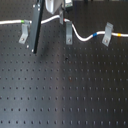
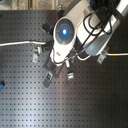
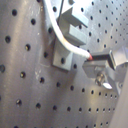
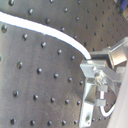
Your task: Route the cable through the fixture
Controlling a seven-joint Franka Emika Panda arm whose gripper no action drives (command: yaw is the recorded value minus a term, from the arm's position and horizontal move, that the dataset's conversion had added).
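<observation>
Our gripper (image 3: pixel 92 64) has its fingers clamped on the cable (image 3: pixel 60 32); we should lower it squarely into the clip (image 3: pixel 67 42), keeping tension gentle.

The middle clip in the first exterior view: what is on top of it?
The white cable runs over the middle clip, and the gripper hangs above it. The clip's top is in view, and the cable is not yet seated in it.
</observation>
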